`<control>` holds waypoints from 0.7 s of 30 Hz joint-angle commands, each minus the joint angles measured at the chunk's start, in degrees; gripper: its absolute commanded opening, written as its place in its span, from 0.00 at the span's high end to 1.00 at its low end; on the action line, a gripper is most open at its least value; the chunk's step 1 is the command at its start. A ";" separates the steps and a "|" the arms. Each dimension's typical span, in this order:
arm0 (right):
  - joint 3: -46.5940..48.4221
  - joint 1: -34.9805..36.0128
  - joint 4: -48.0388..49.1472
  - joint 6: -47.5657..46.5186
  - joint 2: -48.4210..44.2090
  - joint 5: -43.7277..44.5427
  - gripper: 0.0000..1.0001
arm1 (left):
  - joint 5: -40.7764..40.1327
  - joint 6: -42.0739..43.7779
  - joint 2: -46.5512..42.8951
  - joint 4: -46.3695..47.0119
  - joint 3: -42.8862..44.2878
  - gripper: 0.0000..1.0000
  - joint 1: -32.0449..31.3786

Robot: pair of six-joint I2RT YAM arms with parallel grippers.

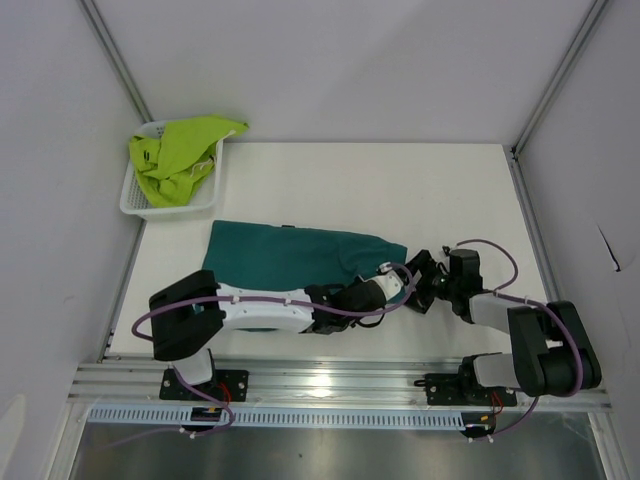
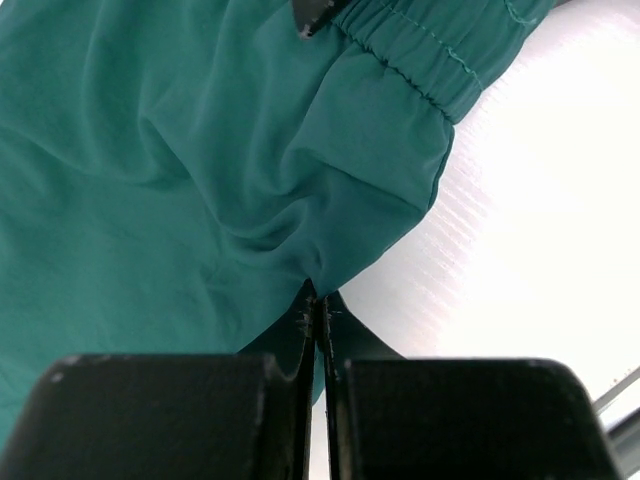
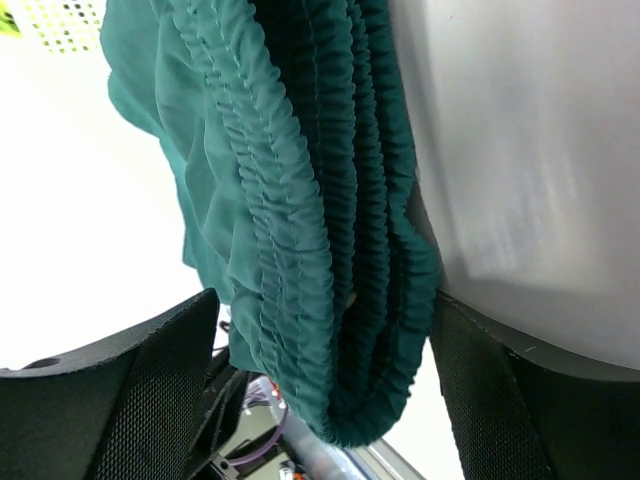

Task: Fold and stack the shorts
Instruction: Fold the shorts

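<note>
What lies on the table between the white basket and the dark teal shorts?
Nothing: in the top external view only a narrow strip of bare table separates the white basket from the teal shorts.

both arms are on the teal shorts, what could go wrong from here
The left fingers pinch only a thin tip of the teal shorts, so the cloth may slip out under any pull. The bunched waistband lies between the right fingers, which stand apart; closing could catch only some layers and skew the fold. Both work at the same end of the shorts and may knock each other.
</note>
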 commanded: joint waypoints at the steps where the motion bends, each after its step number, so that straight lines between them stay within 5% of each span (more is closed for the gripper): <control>1: -2.38 1.48 3.56 3.20 2.71 1.16 0.13 | 1.41 -1.14 -4.00 1.81 -1.30 1.00 -0.02; 13: -3.00 2.36 12.11 6.81 8.69 3.44 0.15 | 5.89 -0.61 -5.50 1.91 -3.06 1.00 0.42; 21: -1.76 1.83 10.62 5.67 7.90 5.11 0.25 | 7.03 -0.70 -6.29 1.38 -4.29 1.00 0.33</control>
